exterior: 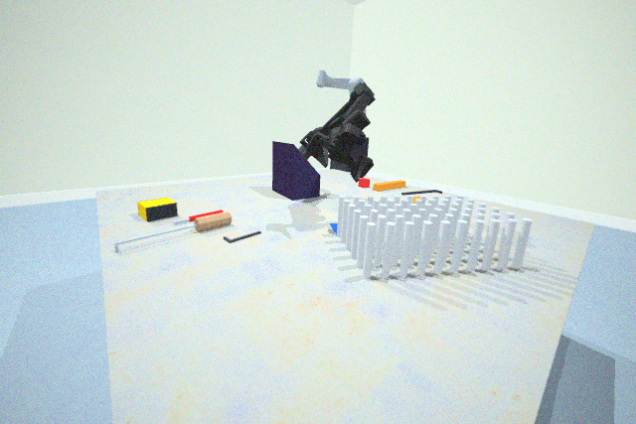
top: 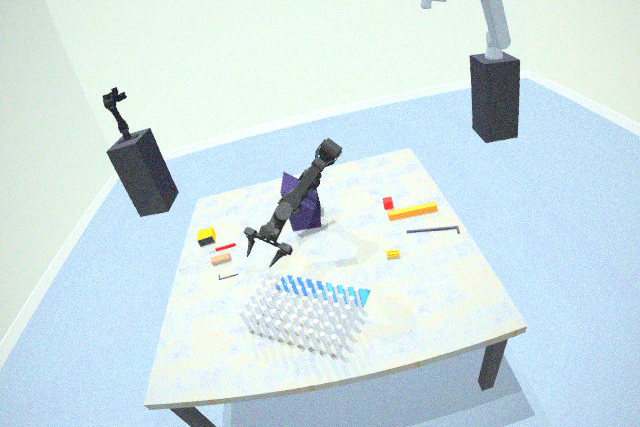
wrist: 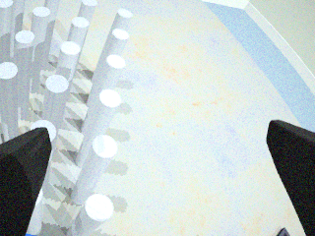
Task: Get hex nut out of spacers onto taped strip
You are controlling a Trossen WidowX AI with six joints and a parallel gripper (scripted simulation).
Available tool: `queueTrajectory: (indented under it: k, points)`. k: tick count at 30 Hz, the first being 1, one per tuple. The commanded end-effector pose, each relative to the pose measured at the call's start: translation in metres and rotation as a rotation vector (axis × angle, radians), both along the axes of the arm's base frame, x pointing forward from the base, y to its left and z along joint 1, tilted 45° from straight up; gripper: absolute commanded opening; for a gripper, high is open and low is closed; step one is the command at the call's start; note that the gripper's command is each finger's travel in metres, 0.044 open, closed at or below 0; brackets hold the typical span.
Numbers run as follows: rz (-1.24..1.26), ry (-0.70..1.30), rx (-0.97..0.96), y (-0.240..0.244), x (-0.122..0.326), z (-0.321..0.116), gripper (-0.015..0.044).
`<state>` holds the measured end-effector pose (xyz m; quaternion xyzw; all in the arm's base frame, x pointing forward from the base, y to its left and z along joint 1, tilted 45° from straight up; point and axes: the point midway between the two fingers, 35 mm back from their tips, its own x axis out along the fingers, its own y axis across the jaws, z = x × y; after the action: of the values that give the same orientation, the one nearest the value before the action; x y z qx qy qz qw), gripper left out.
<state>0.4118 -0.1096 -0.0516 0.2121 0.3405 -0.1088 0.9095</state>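
Black two-fingered gripper held above table, fingers spread wide, nothing gripped. White cylindrical metal spacers seen below and beside the hand, untouched, upright. Small hex nut not discernible among them; exact position cannot be told.

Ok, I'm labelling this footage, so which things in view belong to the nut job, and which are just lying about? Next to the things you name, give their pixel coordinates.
For the job:
- metal spacers [top: 305, 316] [exterior: 426, 242] [wrist: 104, 147]
- blue strip [top: 365, 297] [exterior: 334, 227]
- gripper [top: 260, 261]
- wooden-handled hook [top: 220, 259] [exterior: 213, 221], likely a tool option

Apparently just lying about:
- red cube [top: 387, 203] [exterior: 364, 183]
- orange bar [top: 412, 211] [exterior: 389, 185]
- yellow-and-black block [top: 206, 236] [exterior: 157, 210]
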Motion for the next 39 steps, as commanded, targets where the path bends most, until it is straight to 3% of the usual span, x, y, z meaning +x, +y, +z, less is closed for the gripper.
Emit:
queueTrajectory:
  k: [1, 11, 20, 27, 32, 39]
  points:
    - [-0.118, 0.169, 0.044, -0.045, -0.011, -0.042, 0.044]
    - [-0.449, 0.631, 0.259, -0.152, -0.093, -0.143, 0.044]
    - [-0.65, 0.963, 0.505, -0.19, -0.192, -0.195, 0.044]
    - [-0.653, 0.969, 0.511, -0.188, -0.194, -0.198, 0.044]
    - [-0.652, 0.969, 0.513, -0.145, -0.189, -0.234, 0.044]
    - [-0.652, 0.969, 0.513, -0.143, -0.189, -0.236, 0.044]
